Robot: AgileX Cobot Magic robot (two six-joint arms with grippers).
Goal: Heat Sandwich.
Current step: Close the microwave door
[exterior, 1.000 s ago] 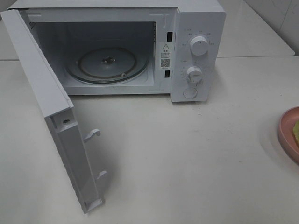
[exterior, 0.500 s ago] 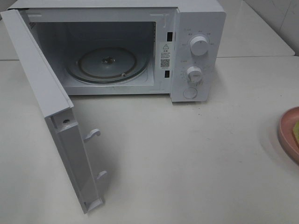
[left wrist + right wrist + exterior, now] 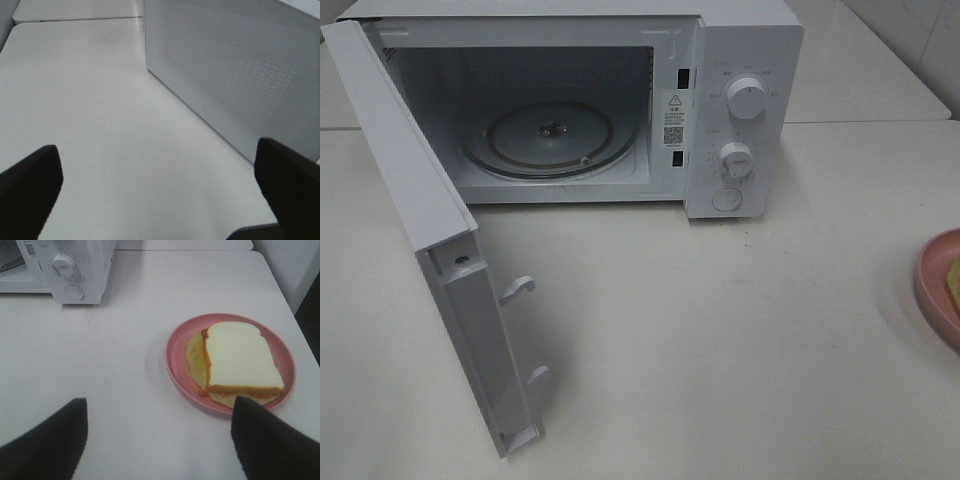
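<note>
The microwave (image 3: pixel 570 100) stands at the far side of the counter (image 3: pixel 720 330) with its door (image 3: pixel 430 250) swung wide and the glass turntable (image 3: pixel 548 135) bare. The sandwich (image 3: pixel 240 362) lies on a pink plate (image 3: pixel 175 347) at the right edge of the counter, well apart from the oven.

The right gripper (image 3: pixel 155 440) hangs near the plate, released and holding nothing. The left gripper (image 3: pixel 160 195) is spread wide and empty beside the door.

The top slice sits askew on its filling, so a careless grip on the plate rim could tilt it and slide the sandwich off. The open door could also be struck on the way in.

A warning sticker with a code square (image 3: pixel 674 118) is on the door frame; its print is too small to read.
</note>
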